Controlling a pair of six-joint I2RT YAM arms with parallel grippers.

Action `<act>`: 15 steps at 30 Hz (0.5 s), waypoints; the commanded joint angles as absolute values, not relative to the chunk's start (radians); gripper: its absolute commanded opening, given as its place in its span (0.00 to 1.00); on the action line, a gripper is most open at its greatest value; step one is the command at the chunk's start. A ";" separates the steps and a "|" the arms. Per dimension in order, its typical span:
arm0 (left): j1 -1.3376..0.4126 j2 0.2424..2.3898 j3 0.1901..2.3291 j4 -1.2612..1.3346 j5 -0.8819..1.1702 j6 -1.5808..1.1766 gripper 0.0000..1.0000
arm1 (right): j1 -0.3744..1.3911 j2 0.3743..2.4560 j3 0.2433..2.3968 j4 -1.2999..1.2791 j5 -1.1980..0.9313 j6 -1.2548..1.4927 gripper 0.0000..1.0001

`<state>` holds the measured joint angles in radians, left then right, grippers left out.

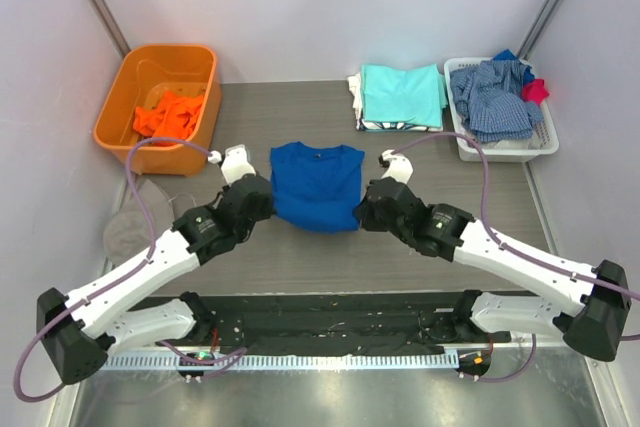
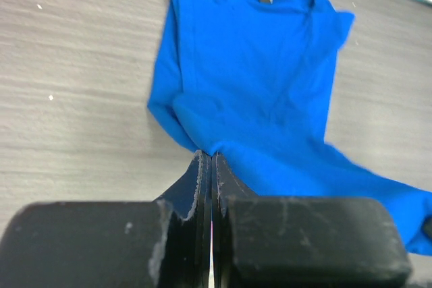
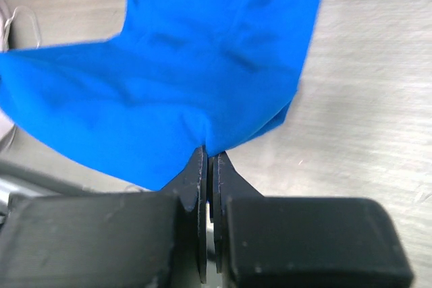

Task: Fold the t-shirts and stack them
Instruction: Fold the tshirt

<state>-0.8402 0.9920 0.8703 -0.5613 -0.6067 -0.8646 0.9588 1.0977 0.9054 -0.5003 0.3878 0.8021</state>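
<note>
On blue t-shirt [image 1: 317, 185]: left end effector [image 2: 210, 158] clamped; right end effector [image 3: 208, 152] likewise

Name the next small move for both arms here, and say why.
Probably carry both hem corners toward the collar: the left gripper and right gripper are each shut on a near corner of the royal blue cotton t-shirt, its near edge held up off the table.
</note>
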 commanded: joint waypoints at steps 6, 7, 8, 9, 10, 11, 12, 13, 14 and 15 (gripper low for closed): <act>-0.671 1.153 0.977 -0.351 -0.503 -0.727 0.00 | 0.766 1.210 0.966 -0.331 0.301 0.692 0.01; -0.663 1.167 0.992 -0.339 -0.497 -0.712 0.00 | 0.749 1.244 0.974 -0.321 0.285 0.681 0.01; -0.655 1.184 1.000 -0.319 -0.482 -0.707 0.00 | 0.721 1.261 0.985 -0.301 0.275 0.670 0.01; -0.638 1.202 1.006 -0.307 -0.474 -0.703 0.00 | 0.707 1.281 1.003 -0.290 0.264 0.651 0.01; -0.629 1.236 1.020 -0.296 -0.465 -0.695 0.00 | 0.693 1.313 1.014 -0.282 0.240 0.644 0.01; -0.623 1.256 1.026 -0.273 -0.445 -0.693 0.00 | 0.680 1.334 1.025 -0.263 0.229 0.635 0.01; -0.605 1.275 1.032 -0.259 -0.437 -0.692 0.00 | 0.655 1.353 1.040 -0.252 0.215 0.629 0.01; -0.598 1.314 1.043 -0.246 -0.431 -0.689 0.00 | 0.643 1.389 1.051 -0.242 0.193 0.618 0.01; -0.592 1.336 1.049 -0.223 -0.422 -0.686 0.00 | 0.631 1.408 1.060 -0.221 0.181 0.612 0.01; -0.575 1.354 1.057 -0.212 -0.407 -0.684 0.00 | 0.609 1.426 1.078 -0.213 0.169 0.609 0.01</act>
